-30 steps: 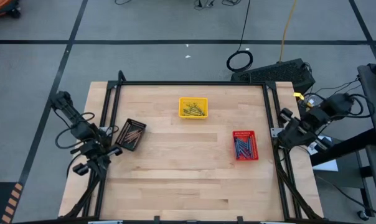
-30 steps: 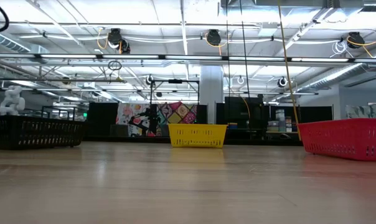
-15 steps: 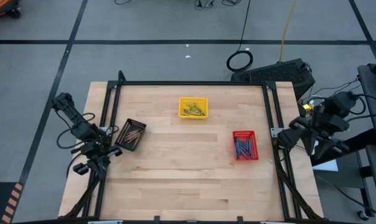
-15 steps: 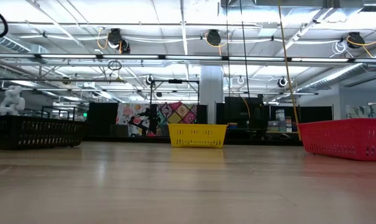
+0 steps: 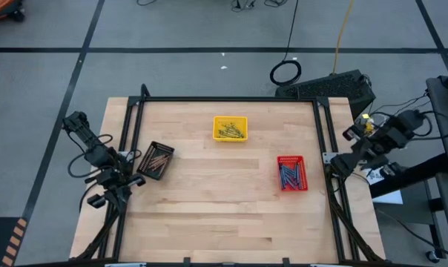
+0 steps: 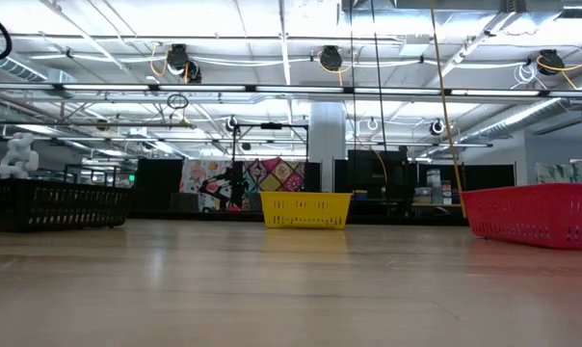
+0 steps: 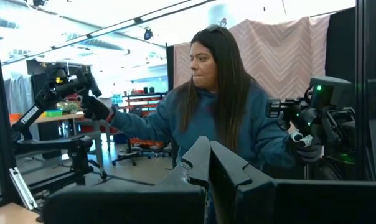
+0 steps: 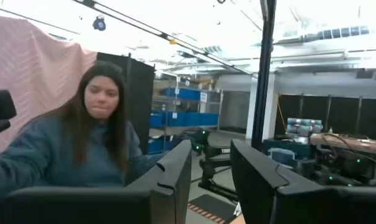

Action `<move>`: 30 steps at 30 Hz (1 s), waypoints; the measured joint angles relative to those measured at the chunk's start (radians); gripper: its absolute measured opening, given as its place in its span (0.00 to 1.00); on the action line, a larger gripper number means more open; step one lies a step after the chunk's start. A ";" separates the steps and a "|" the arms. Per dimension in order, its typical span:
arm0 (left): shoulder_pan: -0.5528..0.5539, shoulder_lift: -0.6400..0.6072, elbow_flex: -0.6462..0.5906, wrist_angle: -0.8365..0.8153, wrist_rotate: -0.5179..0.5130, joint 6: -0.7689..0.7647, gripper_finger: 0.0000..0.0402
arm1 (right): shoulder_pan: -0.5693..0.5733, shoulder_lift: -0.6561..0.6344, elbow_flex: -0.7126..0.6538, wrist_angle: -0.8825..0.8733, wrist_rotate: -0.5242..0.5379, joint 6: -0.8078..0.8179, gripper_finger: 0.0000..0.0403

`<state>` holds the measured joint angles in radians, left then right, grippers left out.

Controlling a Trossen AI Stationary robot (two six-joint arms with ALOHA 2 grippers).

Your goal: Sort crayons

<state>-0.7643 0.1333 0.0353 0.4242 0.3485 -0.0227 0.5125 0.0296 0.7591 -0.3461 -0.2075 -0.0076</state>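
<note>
1. Shifted since a second ago: only the right arm, off the surface's (image 5: 224, 222) right edge, with its wrist swung from one pose to another; trays and left arm unchanged.
2. Right gripper (image 8: 210, 171) parked beyond the surface's right rail, well apart from the red tray (image 5: 291, 173); fingers (image 8: 175, 168) spread with a clear gap, holding nothing.
3. Left gripper (image 7: 210, 163) parked off the surface's left edge, just beside the black tray (image 5: 156, 160); fingers (image 7: 228, 171) pressed together, holding nothing.
4. Crayons all in trays, none loose on the surface: yellow crayons (image 5: 231, 131) in the yellow tray (image 5: 230, 127) near the far middle of the surface; blue crayons (image 5: 289, 176) in the red tray toward the surface's right side; brown crayons (image 5: 159, 159) in the black tray at the surface's left edge.
5. Seen level across the surface: black tray wall (image 6: 50, 204) at left, yellow tray wall (image 6: 305, 209) in the middle, red tray wall (image 6: 532, 217) at right; no arm over the surface.
6. Beyond the surface, in both wrist views: a person (image 7: 222, 106) in a blue hooded top with long dark hair, each hand on the grip of a separate dark arm.
</note>
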 joint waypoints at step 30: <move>0.000 -0.005 0.000 -0.216 -0.032 -0.049 0.02 | 0.000 -0.023 -0.653 0.312 0.131 0.049 0.24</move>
<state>-0.7643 0.1280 0.0353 0.2085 0.3163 -0.0719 0.5121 0.0063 0.1062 -0.0340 -0.0769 0.0412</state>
